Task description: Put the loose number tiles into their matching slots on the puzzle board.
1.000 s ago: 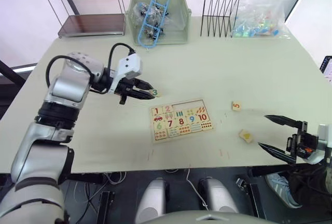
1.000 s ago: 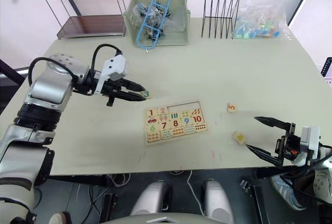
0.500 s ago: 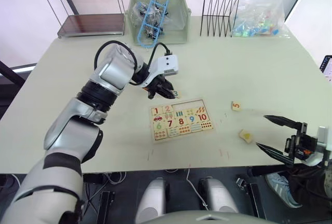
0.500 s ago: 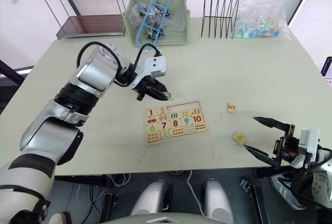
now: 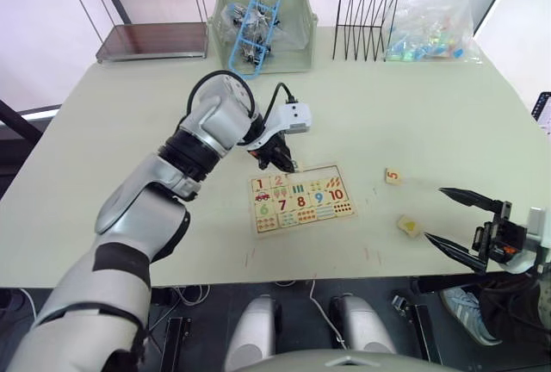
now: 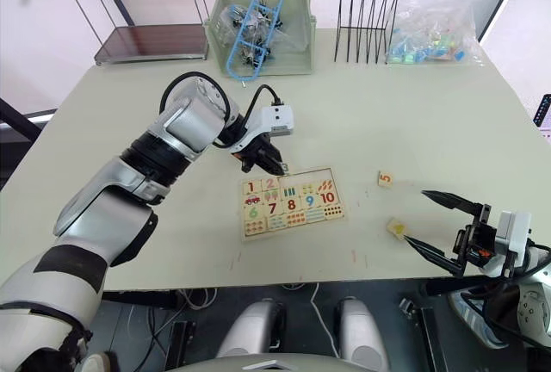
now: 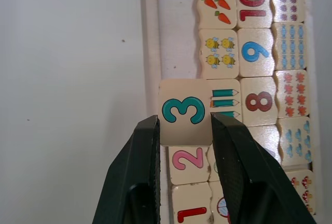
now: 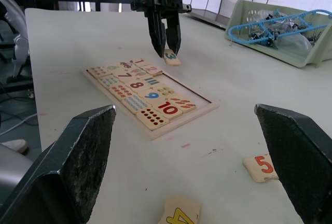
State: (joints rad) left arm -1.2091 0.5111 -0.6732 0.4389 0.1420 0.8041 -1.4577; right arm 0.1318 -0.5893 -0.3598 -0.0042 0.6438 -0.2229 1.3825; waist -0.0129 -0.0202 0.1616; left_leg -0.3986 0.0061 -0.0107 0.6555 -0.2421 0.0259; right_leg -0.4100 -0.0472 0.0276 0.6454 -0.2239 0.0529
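The puzzle board (image 7: 150,32) lies flat near the table's front, with tiles 1 and 2 seated in its top row. My left gripper (image 5: 285,162) is shut on the loose tile 3 (image 7: 185,111) and holds it just above the board's far edge, beside the 2 and over the bare slots (image 7: 179,32). Tile 5 (image 5: 393,176) lies on the table to the right of the board. A tile with a yellow 4 (image 5: 409,226) lies nearer the front edge. My right gripper (image 5: 435,213) stands open just right of that tile, with nothing between its fingers.
At the table's back stand a green bin (image 5: 293,53) with a blue plastic frame, a black wire rack (image 5: 366,10), a clear bag of colourful bits (image 5: 435,27) and a small two-tier shelf (image 5: 142,10) at the back left.
My left arm has swung to the right with tile 3, from left of the board to over its far edge. The right gripper has stayed where it was.
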